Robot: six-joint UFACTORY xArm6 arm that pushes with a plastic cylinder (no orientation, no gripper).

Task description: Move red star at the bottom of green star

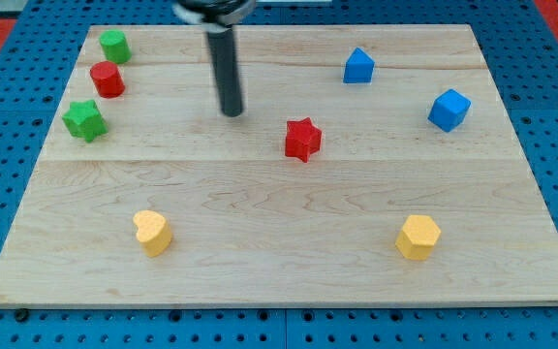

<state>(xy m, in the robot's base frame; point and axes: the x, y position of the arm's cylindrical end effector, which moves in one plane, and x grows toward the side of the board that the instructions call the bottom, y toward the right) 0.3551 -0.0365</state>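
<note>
The red star (302, 139) lies near the middle of the wooden board, a little toward the view's right. The green star (84, 120) lies at the view's left side. My tip (232, 112) is at the end of the dark rod, to the upper left of the red star and apart from it, far to the right of the green star.
A red cylinder (108, 79) and a green cylinder (114, 46) sit above the green star. A blue house-shaped block (358, 66) and a blue cube (449, 110) are at the upper right. A yellow heart (151, 233) and a yellow hexagon (418, 237) lie near the bottom.
</note>
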